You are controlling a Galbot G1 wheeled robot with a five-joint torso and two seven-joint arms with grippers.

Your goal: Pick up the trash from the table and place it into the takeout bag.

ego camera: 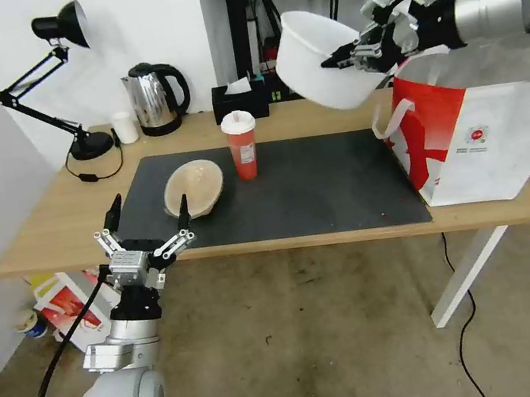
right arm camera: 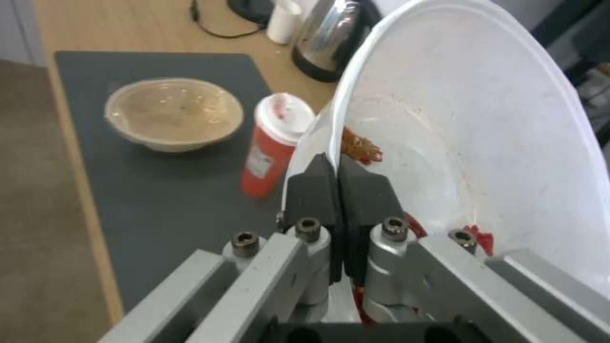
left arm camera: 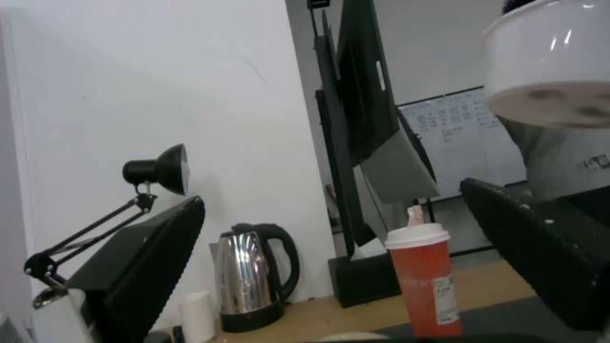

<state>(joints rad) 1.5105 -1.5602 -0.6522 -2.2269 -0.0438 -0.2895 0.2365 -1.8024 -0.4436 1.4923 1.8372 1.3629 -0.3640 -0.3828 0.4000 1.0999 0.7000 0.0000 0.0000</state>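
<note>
White bowl (ego camera: 313, 60) pinched at its rim by right hand (ego camera: 340, 59), airborne.

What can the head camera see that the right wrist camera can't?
Head camera alone: the takeout bag standing on the table's right end, the desk lamp, the black tissue box, and the left pincer open, hanging by the table's front edge.

Right wrist camera alone: red scraps stuck inside the big white bowl, and the right pincer pinched shut on the bowl's rim.

Both: the big white bowl lifted in the air, the beige bowl, the red cup, the kettle and the dark mat.
</note>
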